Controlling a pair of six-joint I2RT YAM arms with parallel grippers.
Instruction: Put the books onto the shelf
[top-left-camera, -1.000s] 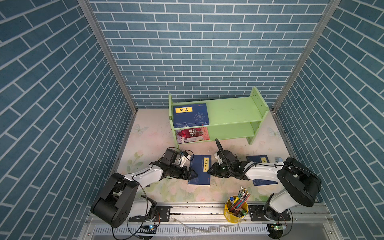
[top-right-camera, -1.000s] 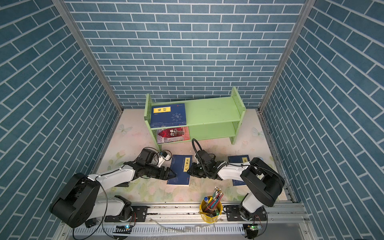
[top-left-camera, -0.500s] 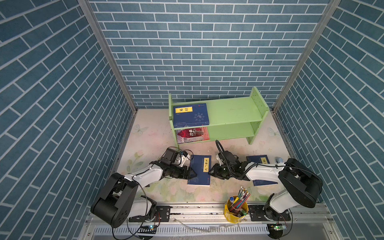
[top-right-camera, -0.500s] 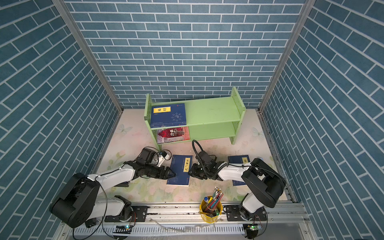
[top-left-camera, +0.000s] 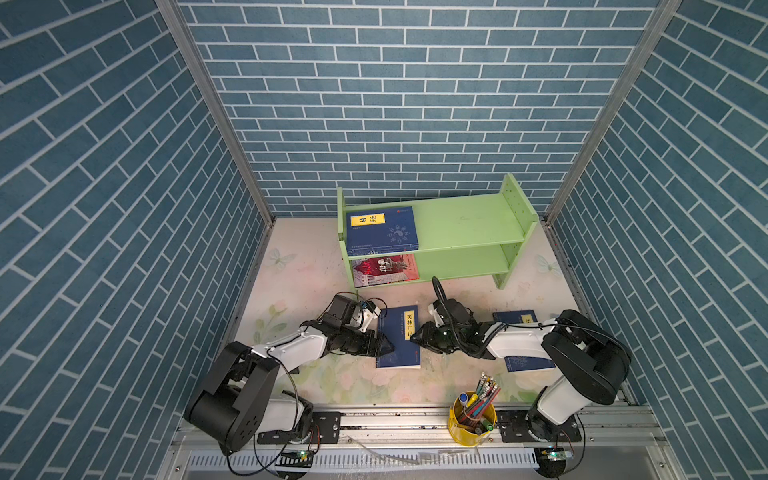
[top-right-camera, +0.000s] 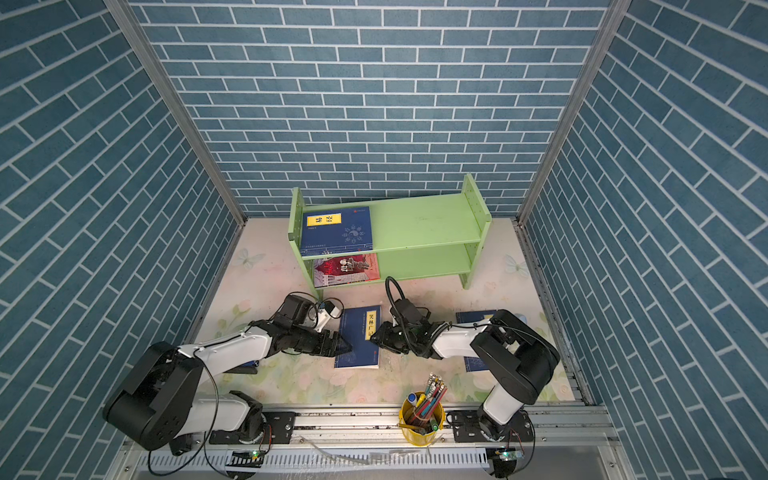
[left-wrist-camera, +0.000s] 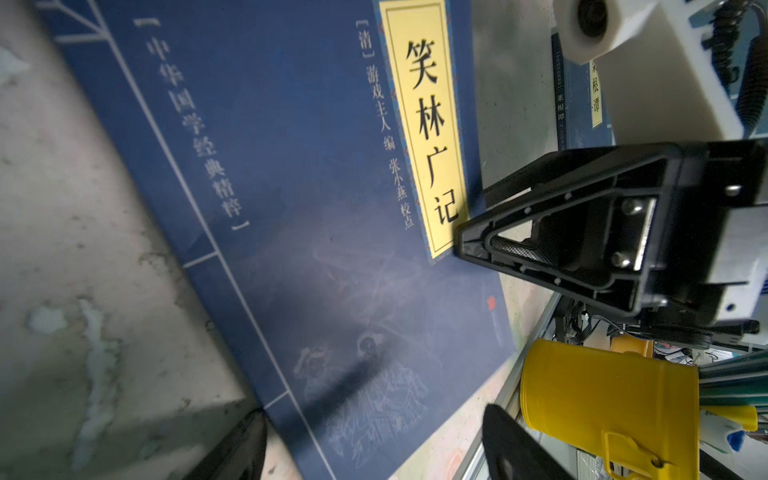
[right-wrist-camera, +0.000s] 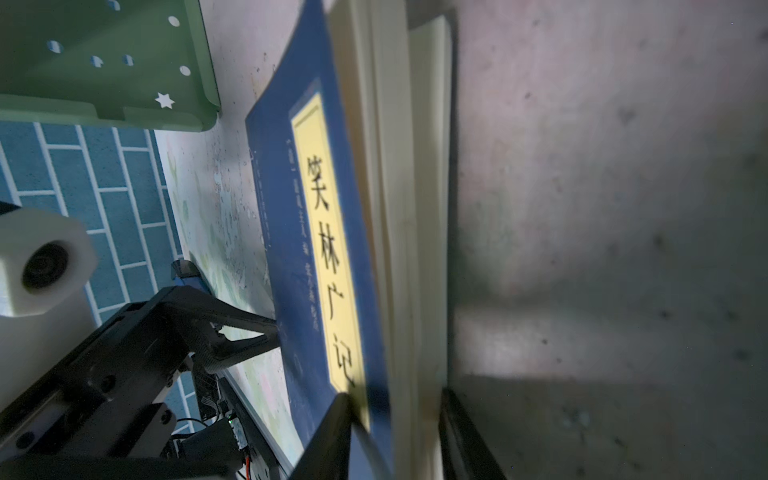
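Currently open mat (top-left-camera: 303, 286) separates the shelf (top-left-camera: 465, 226) from the navy book (top-left-camera: 398, 332), which lies flat between both low, inward-reaching arms: left gripper (top-left-camera: 385, 345) spread wide at its spine edge, right gripper (top-left-camera: 412, 337) straddling its page edge, clamped or not I can't tell.

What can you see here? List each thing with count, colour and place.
shelf: one, light green, back of the mat
top-tier book: one, navy with yellow label, flat at the shelf's left end
lower-tier book: one, red and grey, left end
middle book: one, navy, on the mat between the grippers
right book: one, navy, on the mat, partly under the right arm
pen cup: one, yellow, front edge
mat: one, pale floral, under everything
left gripper: one, black, open, at the middle book's left edge
right gripper: one, black, astride the middle book's right edge; grip unclear
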